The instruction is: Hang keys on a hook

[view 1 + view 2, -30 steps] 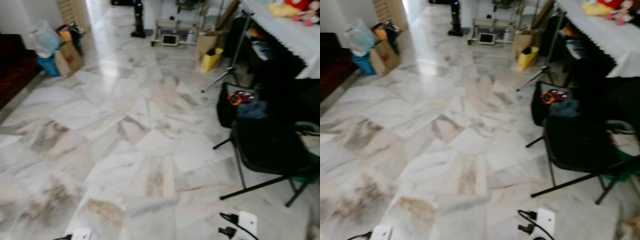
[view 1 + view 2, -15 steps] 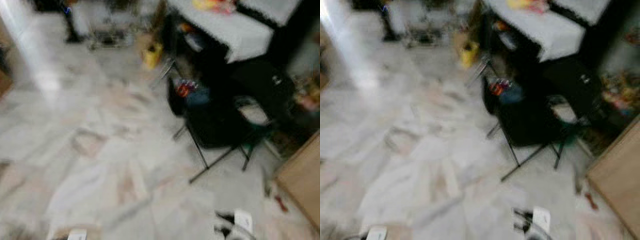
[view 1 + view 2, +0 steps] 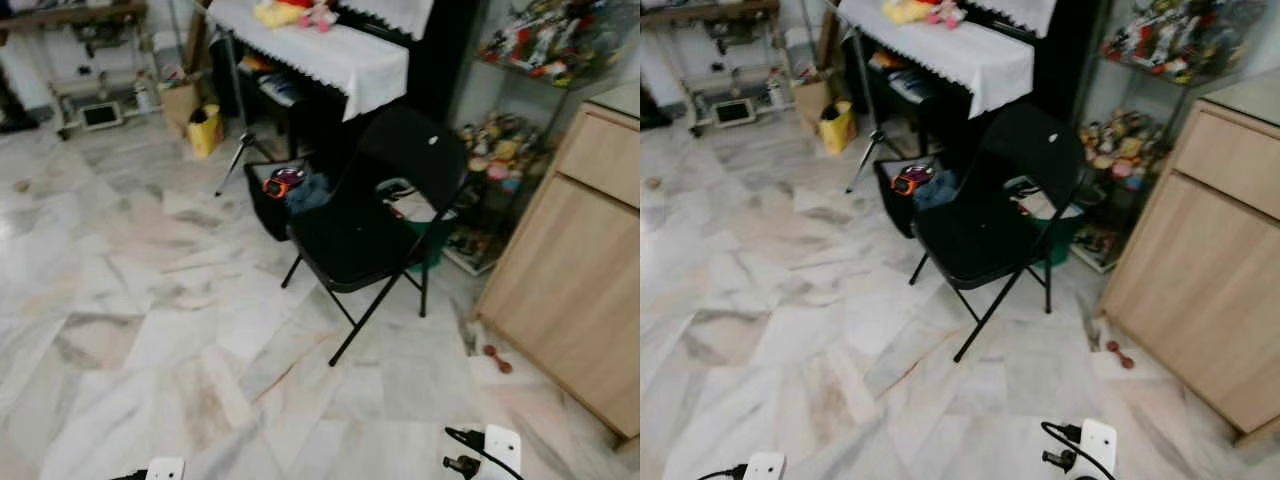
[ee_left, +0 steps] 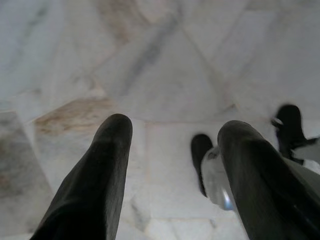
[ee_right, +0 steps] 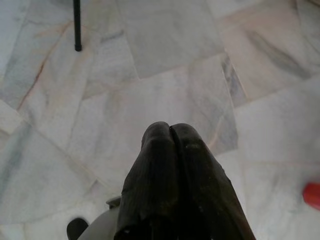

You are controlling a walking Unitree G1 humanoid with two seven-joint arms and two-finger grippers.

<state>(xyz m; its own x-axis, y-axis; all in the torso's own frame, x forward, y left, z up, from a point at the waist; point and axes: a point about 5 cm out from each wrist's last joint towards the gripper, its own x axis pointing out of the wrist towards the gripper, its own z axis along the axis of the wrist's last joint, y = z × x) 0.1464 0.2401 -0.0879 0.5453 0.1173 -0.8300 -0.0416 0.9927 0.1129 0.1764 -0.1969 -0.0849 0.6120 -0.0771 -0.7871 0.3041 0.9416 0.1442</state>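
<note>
My left gripper (image 4: 172,131) hangs over the marble floor (image 3: 150,300). Its two black fingers (image 4: 107,165) stand well apart with nothing between them. My right gripper (image 5: 170,131) also points down at the floor, and its fingers are pressed together with nothing visible in them. A thin black chair leg (image 5: 76,25) and a small red object (image 5: 312,195) lie at the edges of the right wrist view.
A black folding chair (image 3: 375,215) stands ahead in the middle. Behind it are a table with a white cloth (image 3: 330,45), a black bag (image 3: 275,200) and a yellow bag (image 3: 205,130). A wooden cabinet (image 3: 575,290) is on the right, with a toy shelf (image 3: 540,40) beyond.
The camera has swung to the right. The chair now sits mid-picture, and the wooden cabinet and toy shelf have come into view. The earlier blur is gone.
</note>
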